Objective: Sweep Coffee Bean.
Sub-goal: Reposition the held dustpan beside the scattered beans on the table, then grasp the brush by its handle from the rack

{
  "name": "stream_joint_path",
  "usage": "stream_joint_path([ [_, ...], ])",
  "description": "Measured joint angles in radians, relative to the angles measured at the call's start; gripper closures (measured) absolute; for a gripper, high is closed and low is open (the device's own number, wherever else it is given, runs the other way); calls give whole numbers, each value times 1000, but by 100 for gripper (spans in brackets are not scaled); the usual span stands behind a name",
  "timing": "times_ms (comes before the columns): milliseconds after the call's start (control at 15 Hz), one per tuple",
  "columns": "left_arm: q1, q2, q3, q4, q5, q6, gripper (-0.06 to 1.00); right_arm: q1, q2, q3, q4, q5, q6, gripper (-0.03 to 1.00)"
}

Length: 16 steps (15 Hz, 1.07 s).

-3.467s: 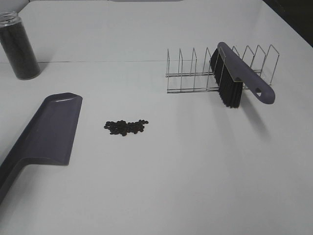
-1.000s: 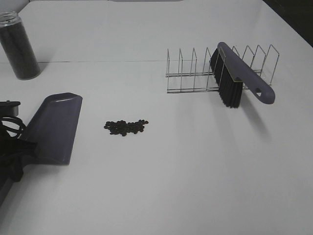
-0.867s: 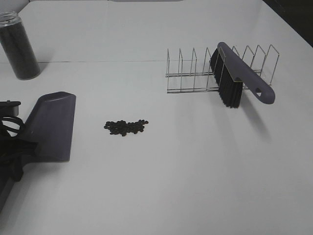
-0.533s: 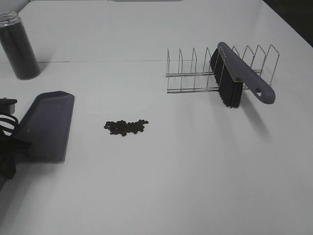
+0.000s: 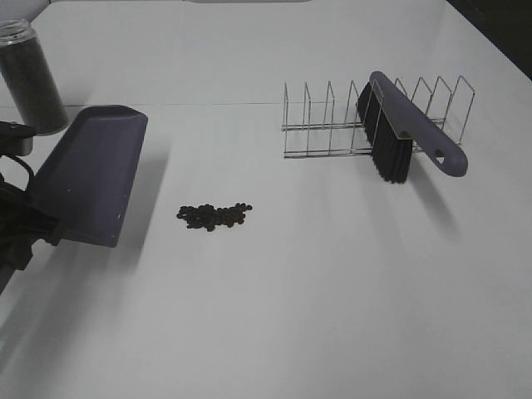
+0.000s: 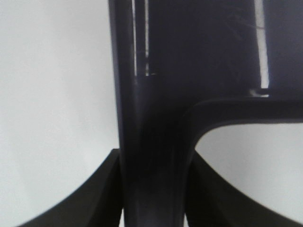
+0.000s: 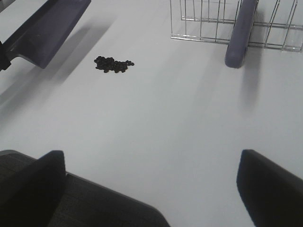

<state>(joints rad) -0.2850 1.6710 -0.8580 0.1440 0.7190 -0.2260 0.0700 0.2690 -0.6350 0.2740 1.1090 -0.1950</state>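
The coffee bean cluster [image 5: 214, 216] lies on the white table left of the middle; it also shows in the right wrist view [image 7: 113, 64]. My left gripper [image 5: 29, 231] is at the left edge, shut on the handle of a purple dustpan [image 5: 91, 174], which hangs tilted above the table to the left of the beans. In the left wrist view the handle [image 6: 151, 118] sits between the two fingers of the left gripper [image 6: 154, 198]. A purple brush [image 5: 407, 125] leans in a wire rack [image 5: 324, 125]. My right gripper [image 7: 151, 189] is open and empty, on the near side of the beans.
A tall clear jar of dark beans [image 5: 32, 79] stands at the back left, just behind the dustpan. The wire rack with the brush [image 7: 240, 35] stands at the back right. The dustpan [image 7: 45, 28] throws a shadow on the table beneath it.
My left gripper came in from the left and took hold of the dustpan's handle. It has lifted the dustpan off the table and moved it away from the camera, toward the jar.
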Motion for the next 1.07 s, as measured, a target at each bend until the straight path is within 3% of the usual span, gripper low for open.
stream_joint_path([
  [200,-58,6,0,69,23,-109,63,0,149,-134,0,-27,-17,6],
  [600,-89,119,-65,84,102,-117,63,0,446,-310,1,-145,-19,20],
  [667,-89,123,-105,84,104,-118,63,0,587,-399,6,-148,-44,21],
  [1067,-89,129,-183,88,199,-108,63,0,937,-656,28,-183,-60,21],
])
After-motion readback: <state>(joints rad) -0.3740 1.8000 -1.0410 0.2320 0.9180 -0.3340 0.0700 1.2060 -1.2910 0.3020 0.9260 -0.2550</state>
